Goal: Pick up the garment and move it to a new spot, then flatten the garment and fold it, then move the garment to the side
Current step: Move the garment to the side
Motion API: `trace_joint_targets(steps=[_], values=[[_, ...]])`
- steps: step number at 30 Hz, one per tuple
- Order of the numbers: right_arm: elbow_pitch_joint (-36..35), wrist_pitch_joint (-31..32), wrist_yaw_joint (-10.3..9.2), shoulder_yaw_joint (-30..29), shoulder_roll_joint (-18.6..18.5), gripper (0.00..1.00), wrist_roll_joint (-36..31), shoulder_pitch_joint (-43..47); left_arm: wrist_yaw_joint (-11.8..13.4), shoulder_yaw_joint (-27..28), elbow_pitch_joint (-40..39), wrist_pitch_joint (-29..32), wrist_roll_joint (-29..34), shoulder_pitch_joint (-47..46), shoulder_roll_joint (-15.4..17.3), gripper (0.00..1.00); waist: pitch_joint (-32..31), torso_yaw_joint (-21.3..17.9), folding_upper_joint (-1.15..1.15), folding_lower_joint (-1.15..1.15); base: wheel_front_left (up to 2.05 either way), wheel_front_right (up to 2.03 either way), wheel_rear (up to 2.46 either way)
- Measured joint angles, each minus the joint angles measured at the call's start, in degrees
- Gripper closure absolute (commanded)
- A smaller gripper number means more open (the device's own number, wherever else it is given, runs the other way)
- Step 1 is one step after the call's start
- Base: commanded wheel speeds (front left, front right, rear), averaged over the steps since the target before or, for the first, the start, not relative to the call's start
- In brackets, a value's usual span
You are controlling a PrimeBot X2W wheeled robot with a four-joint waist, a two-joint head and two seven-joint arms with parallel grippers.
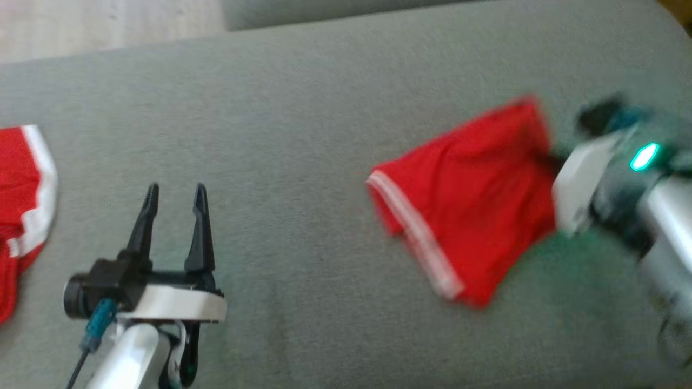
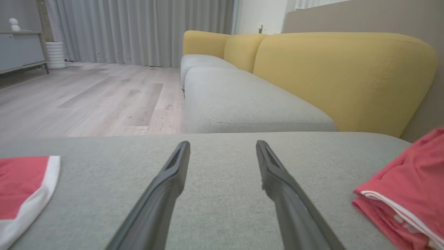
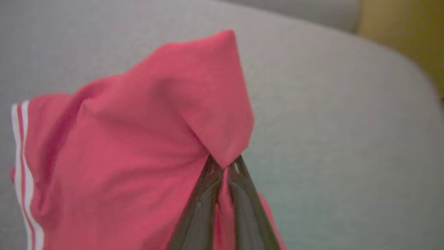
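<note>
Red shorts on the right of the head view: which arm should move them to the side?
Right. The right jaws are shut on a bunched corner of the red shorts. The left jaws stand open over bare grey cushion, apart from them.

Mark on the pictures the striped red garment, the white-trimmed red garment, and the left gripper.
striped red garment (image 1: 470, 205): head view, middle of its red cloth.
white-trimmed red garment (image 1: 13, 173): head view, red cloth beside the white trim.
left gripper (image 1: 176, 190): head view, midway between its open jaws.
</note>
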Motion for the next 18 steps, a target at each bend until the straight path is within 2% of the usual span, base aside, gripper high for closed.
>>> trace_joint_targets(steps=[4, 7, 13, 18], values=[[1.62, -2.24, 0.0, 0.16, -4.89, 1.0, -0.13, -8.64, -0.12, -0.08, -0.98, -0.01, 1.0, -2.68, 0.38, 0.0, 2.86, -2.63, 0.0, 0.0, 0.0, 0.0, 0.0], [4.06, -3.74, 0.0, 2.63, -7.86, 1.0, -1.48, -12.49, -0.54, -0.18, -1.56, 0.04, 1.48, -5.12, 0.74, 0.0, 5.0, -5.06, 0.0, 0.0, 0.0, 0.0, 0.0], [10.59, -7.72, 0.0, 2.76, -9.46, 1.0, -1.78, -17.4, -1.62, -0.76, -1.43, 0.81, 2.37, -8.54, 0.93, 0.0, 8.69, -8.96, 0.0, 0.0, 0.0, 0.0, 0.0], [16.58, -13.45, 0.0, 1.42, -10.9, 1.0, -3.76, -21.11, -2.1, -1.14, -1.25, 1.4, 2.92, -11.24, 1.27, 0.0, 12.24, -11.5, 0.0, 0.0, 0.0, 0.0, 0.0]])
